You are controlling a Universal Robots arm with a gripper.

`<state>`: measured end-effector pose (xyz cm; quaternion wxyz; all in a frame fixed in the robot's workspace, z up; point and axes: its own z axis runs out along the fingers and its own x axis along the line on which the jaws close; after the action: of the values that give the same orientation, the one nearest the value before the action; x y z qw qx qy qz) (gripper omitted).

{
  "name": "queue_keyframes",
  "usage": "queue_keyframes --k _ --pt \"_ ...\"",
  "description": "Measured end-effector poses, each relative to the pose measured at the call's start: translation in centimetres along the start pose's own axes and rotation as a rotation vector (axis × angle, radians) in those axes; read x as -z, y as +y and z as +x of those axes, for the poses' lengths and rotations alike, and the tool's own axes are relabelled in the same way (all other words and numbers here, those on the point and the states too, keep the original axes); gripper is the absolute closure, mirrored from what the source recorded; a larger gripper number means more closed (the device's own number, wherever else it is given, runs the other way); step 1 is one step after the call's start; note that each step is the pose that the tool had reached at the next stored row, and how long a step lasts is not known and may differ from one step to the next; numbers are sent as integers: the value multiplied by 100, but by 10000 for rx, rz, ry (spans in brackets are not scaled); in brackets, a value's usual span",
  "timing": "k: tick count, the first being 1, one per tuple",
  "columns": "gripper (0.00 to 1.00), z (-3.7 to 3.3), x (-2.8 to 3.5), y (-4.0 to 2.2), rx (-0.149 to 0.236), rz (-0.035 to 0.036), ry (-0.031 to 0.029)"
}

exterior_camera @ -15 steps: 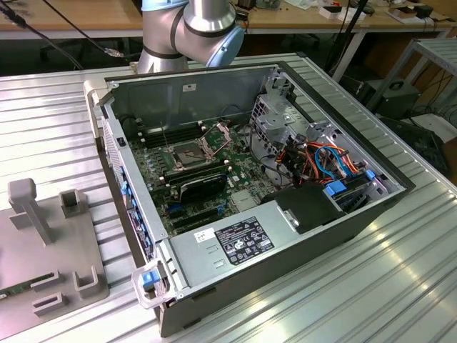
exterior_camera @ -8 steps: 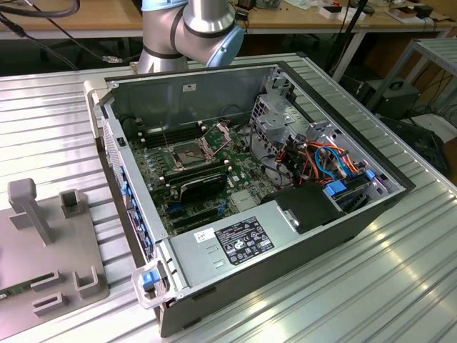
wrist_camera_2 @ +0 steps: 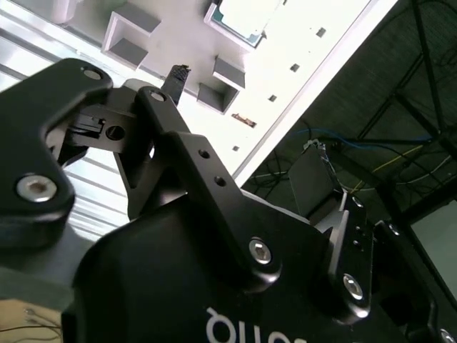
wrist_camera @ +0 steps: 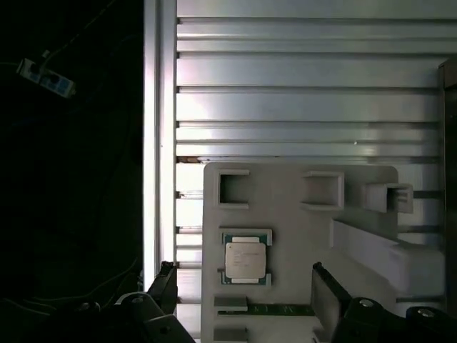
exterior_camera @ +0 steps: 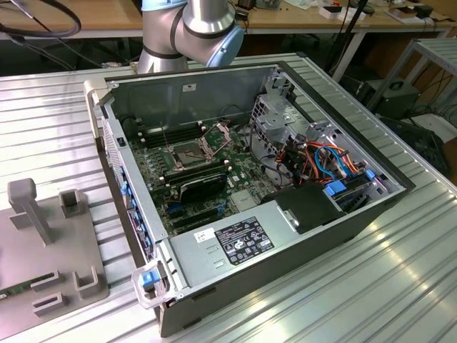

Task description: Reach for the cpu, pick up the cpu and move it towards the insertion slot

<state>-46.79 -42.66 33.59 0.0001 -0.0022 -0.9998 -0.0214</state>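
Observation:
The cpu (wrist_camera: 246, 259), a small square chip with a silver lid and green edge, lies in a recess of the pale grey fixture plate (wrist_camera: 300, 229). My gripper (wrist_camera: 242, 270) hangs above it, open, with its black fingertips (wrist_camera: 167, 271) wide apart on either side of the chip and nothing between them. In the second wrist view the cpu (wrist_camera_2: 243, 18) shows beyond the open gripper (wrist_camera_2: 246, 121). The insertion slot (exterior_camera: 187, 151) is a square socket on the motherboard inside the open computer case (exterior_camera: 321, 229), with its metal bracket (exterior_camera: 216, 136) hinged up.
The fixture plate (exterior_camera: 43, 243) with raised grey blocks lies on the ribbed aluminium table (exterior_camera: 50, 121) at the exterior view's left. Inside the case are a black heatsink (exterior_camera: 202, 184), a power supply (exterior_camera: 235, 239) and coloured cables (exterior_camera: 321, 161). The arm (exterior_camera: 189, 28) rises behind the case.

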Motion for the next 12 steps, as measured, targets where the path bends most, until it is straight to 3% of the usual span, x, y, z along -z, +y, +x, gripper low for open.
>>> queue_keyframes --k 12 --pt "16 34 -245 -135 0 1 4"
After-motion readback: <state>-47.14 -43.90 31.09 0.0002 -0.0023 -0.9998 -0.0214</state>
